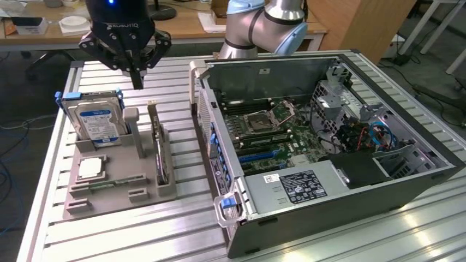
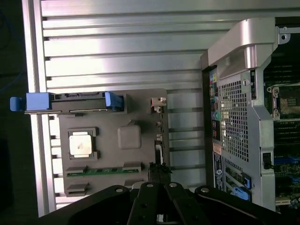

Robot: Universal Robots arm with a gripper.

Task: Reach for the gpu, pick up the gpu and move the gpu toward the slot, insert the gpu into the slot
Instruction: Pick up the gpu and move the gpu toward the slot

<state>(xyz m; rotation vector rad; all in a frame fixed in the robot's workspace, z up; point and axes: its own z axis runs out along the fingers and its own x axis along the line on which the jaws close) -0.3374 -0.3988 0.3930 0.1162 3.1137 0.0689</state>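
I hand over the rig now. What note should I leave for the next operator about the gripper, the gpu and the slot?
Gripper: shut, empty, above the grey holder, up and to the exterior view's left of the gpu.
Gpu: stands on edge in the holder, beside the hard drive, not touched.
Slot: on the board inside the open case, by the blue strip; it looks free.
Done: nothing yet; the reach is not finished.
Left: pick-up, move to the slot, insertion.
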